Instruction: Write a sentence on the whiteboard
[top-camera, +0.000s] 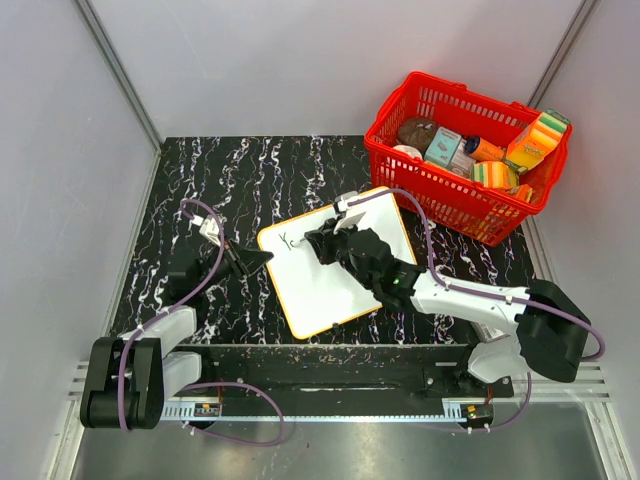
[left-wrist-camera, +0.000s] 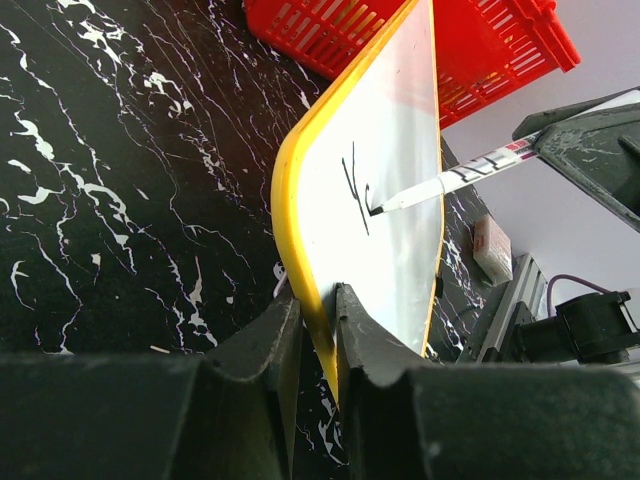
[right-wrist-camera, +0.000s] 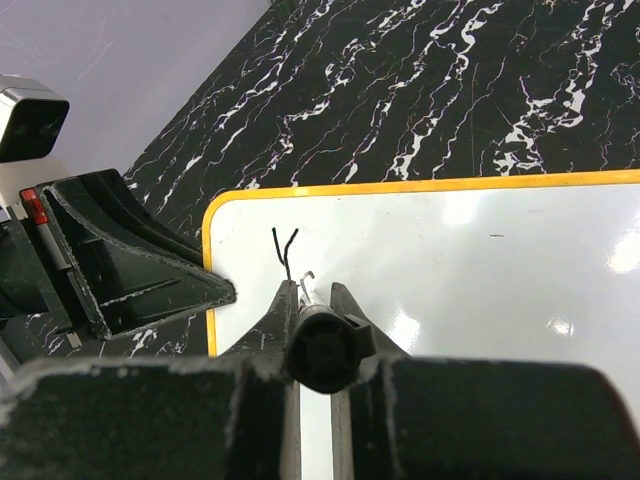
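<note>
The left end effector (left-wrist-camera: 318, 318) is clamping the whiteboard (top-camera: 345, 290) at its left corner, with its fingers pressed together on either side of the thin orange-yellow rim (left-wrist-camera: 288, 190). The whiteboard is held up at an angle over the black marbled surface (top-camera: 250, 180). A few black strokes (right-wrist-camera: 285, 250) are showing on the white face near the whiteboard's far left corner, apparently the start of a word. Just right of them, the tip of the marker (left-wrist-camera: 450, 178) is touching the face. The right end effector (right-wrist-camera: 315, 300) is reaching in over the whiteboard's middle from the near right, its fingers clamped tight on the marker's barrel. A red basket (top-camera: 450, 195) full of groceries is sitting just beyond the whiteboard's far right corner. The whiteboard is looking thin, stiff and light, with a glossy face, so it is probably going to slide or swivel in the grip whenever the marker pushes on it. The rim seems the place to take hold. It is giving the fingers an edge to bite on, while the slick face would likely let them slip and smear wet ink. A grip at a corner, as here, is also leaving the writing line free toward the right.
</note>
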